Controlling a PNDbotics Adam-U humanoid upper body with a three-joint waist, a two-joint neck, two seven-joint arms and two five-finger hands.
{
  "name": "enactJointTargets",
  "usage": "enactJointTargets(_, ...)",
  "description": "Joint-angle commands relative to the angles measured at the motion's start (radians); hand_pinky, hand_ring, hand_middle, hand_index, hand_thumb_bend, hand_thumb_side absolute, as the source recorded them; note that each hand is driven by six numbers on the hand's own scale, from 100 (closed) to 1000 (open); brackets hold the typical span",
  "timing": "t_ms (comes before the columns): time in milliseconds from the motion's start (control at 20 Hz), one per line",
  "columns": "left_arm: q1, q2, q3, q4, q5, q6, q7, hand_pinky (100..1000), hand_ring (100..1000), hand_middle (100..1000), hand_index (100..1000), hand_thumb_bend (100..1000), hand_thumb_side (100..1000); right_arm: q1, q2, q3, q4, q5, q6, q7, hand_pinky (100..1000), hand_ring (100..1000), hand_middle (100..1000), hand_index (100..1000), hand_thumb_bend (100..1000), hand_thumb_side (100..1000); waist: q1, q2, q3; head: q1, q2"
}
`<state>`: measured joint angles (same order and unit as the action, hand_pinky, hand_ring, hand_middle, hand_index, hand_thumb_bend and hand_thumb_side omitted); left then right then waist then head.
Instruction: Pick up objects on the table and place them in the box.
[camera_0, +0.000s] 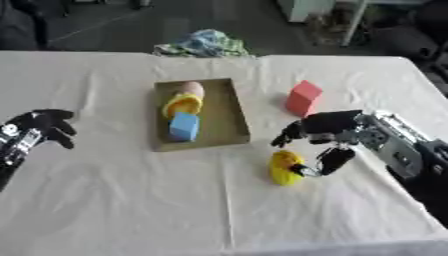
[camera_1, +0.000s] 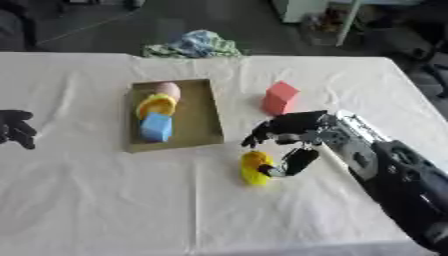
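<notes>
Yellow toy (camera_0: 284, 168) lies on the white tablecloth (camera_0: 131, 200), with the right hand (camera_0: 325, 131) open over it. Left hand (camera_0: 39, 127) rests apart, fingers spread, left of the box (camera_0: 234, 117).

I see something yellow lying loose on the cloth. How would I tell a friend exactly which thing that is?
Start at the shallow brown box in the middle of the white table. Look toward the near right of it, where the robot's right hand reaches down: the yellow object lies on the cloth at its fingertips. It is the only yellow thing outside the box, nearer than the red block.
</notes>
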<state>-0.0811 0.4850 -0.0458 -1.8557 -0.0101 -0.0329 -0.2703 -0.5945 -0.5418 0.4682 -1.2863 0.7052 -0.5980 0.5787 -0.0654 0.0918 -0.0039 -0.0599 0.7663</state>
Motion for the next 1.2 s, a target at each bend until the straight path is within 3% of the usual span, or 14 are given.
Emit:
enactJointTargets(50,-0.011,0.017,0.010,-0.021,0.001,-0.001,-0.003,712,542,573,799,100,927,-0.004,-0.013,-0.016,-0.035,0.053,-0.052,0.003,807,754,741,913,291,484,-0.011,-0.014,0.001,-0.002,0.004)
enactJointTargets(800,-0.013,0.012,0.011,-0.024,0.003,-0.002,-0.003,712,543,573,800,100,923,0.019,0.000,-0.011,-0.014,0.291,-0.091,-0.159,805,752,734,889,287,418,-0.008,-0.014,0.003,-0.004,0.004)
enactJointTargets(950,-0.012,0.012,0.012,-0.025,0.003,-0.002,-0.004,713,543,573,800,100,923,0.020,0.002,-0.014,0.002,0.312,-0.093,-0.189,792,711,695,846,217,317,-0.008,-0.014,0.003,-0.003,0.004)
enactJointTargets(1000,-0.013,0.012,0.012,-0.025,0.003,-0.002,-0.004,713,543,573,800,100,922,0.020,0.004,-0.017,0.006,0.315,-0.091,-0.202,786,689,672,829,230,293,-0.008,-0.013,0.003,-0.003,0.004)
enactJointTargets(1200,-0.013,0.012,0.012,-0.026,0.004,-0.003,-0.006,715,545,576,800,100,922,0.019,0.012,-0.034,0.018,0.318,-0.076,-0.268,740,558,548,696,149,100,-0.007,-0.013,0.005,-0.001,0.004)
